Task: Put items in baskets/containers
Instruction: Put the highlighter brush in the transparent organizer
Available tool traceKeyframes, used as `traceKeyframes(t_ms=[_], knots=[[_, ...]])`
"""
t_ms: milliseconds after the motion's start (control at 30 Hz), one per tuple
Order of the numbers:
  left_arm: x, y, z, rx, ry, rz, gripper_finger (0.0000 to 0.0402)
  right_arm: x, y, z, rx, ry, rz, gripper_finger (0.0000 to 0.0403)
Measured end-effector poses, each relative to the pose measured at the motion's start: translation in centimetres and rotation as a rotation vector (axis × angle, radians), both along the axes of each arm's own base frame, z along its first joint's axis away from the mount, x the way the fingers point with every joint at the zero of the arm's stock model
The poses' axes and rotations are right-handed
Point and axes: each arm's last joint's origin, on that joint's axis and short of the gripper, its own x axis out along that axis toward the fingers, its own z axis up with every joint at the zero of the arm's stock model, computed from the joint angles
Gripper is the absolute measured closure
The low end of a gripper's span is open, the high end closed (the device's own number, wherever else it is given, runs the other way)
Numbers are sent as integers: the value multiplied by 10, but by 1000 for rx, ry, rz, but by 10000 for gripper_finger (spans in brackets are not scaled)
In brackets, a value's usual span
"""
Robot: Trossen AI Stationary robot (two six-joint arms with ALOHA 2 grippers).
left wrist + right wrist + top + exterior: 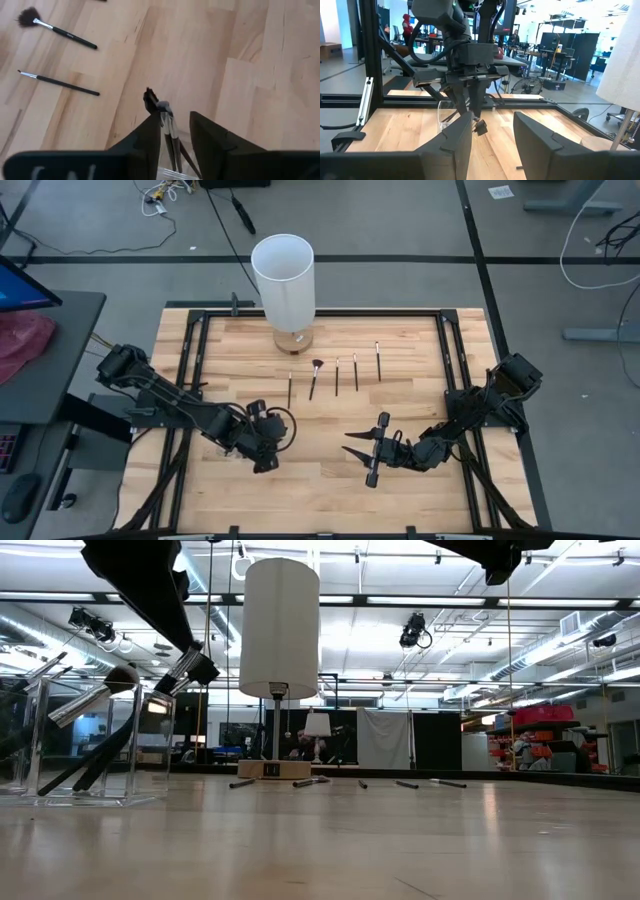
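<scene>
so the left gripper (175, 131) is hovering right over the clear container (85, 745), fingers parted with brushes (170, 135) sticking up between them, none clamped. right gripper (366, 452) is waiting open, five more brushes (336, 375) lying well ahead of both.

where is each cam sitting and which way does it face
high: overhead, facing down on the table, both arms.
low: table height, facing level across; clear container at its left.
left wrist: above the container, left gripper over brushes.
right wrist: facing the left arm past right gripper.
Shared: lamp in high and low.
</scene>
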Motion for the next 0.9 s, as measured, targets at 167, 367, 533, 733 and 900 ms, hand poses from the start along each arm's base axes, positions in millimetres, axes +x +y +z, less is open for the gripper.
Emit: traceKeyframes(t_ms=[167, 367, 533, 733, 900], knots=[[0, 0, 2, -5, -9, 0, 280, 0, 0, 0, 0, 0, 0, 254], [-10, 5, 20, -26, -61, -14, 280, 0, 0, 0, 0, 0, 0, 254], [-25, 14, 45, -30, -151, -38, 280, 1, -1, 0, 6, -1, -3, 254], [-39, 28, 68, 121, -280, 17, 280, 5, -7, -6, 67, 31, -22, 254], [-33, 46, 69, 206, -270, 74, 280, 10, -16, -15, 130, 81, -54, 254]])
